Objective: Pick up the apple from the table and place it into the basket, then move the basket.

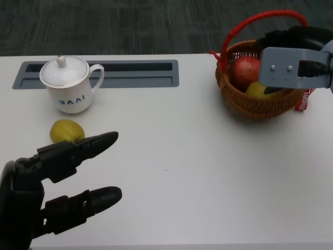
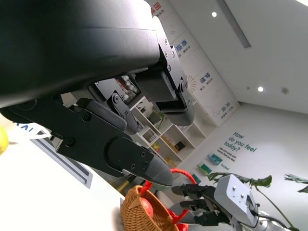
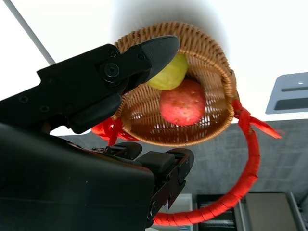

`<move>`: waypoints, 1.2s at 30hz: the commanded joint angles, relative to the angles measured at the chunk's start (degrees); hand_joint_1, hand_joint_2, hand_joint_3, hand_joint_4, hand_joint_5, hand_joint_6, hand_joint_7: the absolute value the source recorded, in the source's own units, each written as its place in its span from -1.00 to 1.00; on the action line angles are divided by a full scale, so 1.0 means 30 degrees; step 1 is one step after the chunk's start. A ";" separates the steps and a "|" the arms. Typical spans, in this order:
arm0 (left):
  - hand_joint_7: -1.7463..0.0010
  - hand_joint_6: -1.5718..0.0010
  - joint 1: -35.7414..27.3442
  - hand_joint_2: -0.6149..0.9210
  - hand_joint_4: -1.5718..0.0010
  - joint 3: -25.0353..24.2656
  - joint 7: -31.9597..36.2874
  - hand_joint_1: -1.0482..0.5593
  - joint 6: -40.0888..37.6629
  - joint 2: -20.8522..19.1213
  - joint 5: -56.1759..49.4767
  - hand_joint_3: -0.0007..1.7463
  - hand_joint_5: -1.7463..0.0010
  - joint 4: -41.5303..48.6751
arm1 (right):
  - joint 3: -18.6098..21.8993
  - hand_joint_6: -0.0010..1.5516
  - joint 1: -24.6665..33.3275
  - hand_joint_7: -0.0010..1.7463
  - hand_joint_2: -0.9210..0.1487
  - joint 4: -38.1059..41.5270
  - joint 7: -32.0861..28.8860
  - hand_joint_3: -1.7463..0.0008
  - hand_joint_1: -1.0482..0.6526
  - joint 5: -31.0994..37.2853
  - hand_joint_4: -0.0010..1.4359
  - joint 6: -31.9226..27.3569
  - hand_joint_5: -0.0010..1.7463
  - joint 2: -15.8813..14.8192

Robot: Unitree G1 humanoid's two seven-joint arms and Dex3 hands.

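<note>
The apple (image 1: 245,72) lies in the basket (image 1: 244,107) beside one yellow fruit (image 1: 258,90), directly under the right hand (image 1: 291,57), which hovers empty with fingers spread. The left hand (image 1: 57,182) hangs open too; beside its upper finger sits another yellow fruit (image 1: 66,130) and, farther back, one lidded mug (image 1: 69,85).

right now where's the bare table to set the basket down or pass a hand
The widest bare patch is mid-table, between the mug and the basket, running forward to the near edge. It is crowded at the near left, where the yellow fruit sits by the left hand, and at the far right around the right hand.
</note>
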State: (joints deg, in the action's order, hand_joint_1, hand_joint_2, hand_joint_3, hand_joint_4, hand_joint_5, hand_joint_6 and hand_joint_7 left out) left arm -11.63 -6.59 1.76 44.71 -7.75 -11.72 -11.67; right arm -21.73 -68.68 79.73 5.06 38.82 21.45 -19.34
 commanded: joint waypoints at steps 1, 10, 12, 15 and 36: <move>1.00 -0.10 0.0334 0.82 -0.22 -0.0339 -0.0077 -0.28 0.0404 -0.0546 0.0325 -0.99 0.99 0.0306 | 0.0618 -0.42 0.0271 -0.98 -0.62 -0.0425 0.0033 1.00 -0.57 -0.0868 -0.32 0.1363 -0.96 -0.0589; 1.00 -0.09 0.0563 0.84 -0.22 -0.0629 -0.0225 -0.33 0.0386 -0.1112 0.0510 -1.00 0.99 0.0440 | 0.1945 -0.34 0.3291 -0.98 -0.68 -0.1328 -0.0648 0.99 -0.60 -0.2831 -0.23 0.6729 -0.98 -0.1664; 1.00 -0.09 0.0596 0.83 -0.22 -0.0694 -0.0273 -0.33 0.0358 -0.1202 0.0548 -1.00 1.00 0.0458 | 0.2200 -0.31 0.4167 -0.97 -0.68 -0.1627 -0.0729 0.99 -0.57 -0.3222 -0.21 0.8239 -0.98 -0.1917; 1.00 -0.08 0.0675 0.84 -0.21 -0.0774 -0.0369 -0.33 0.0293 -0.1335 0.0698 -1.00 1.00 0.0514 | 0.2675 -0.28 0.5461 -0.98 -0.70 -0.1985 -0.0302 0.99 -0.51 -0.4044 -0.17 1.0340 -0.98 -0.2073; 1.00 -0.07 0.0179 0.79 -0.17 -0.0635 -0.1791 -0.30 0.0170 -0.1948 0.2212 -1.00 1.00 0.0238 | 0.3848 -0.31 1.2500 -1.00 -0.80 -0.5559 0.6847 1.00 -0.41 -1.1422 -0.19 1.6703 -1.00 0.3157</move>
State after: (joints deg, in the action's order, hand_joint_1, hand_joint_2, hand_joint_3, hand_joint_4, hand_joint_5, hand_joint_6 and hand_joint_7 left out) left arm -10.25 -8.26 -2.98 44.77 -12.55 -5.73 -10.36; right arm -9.90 -32.03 64.01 24.80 5.79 71.16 -10.24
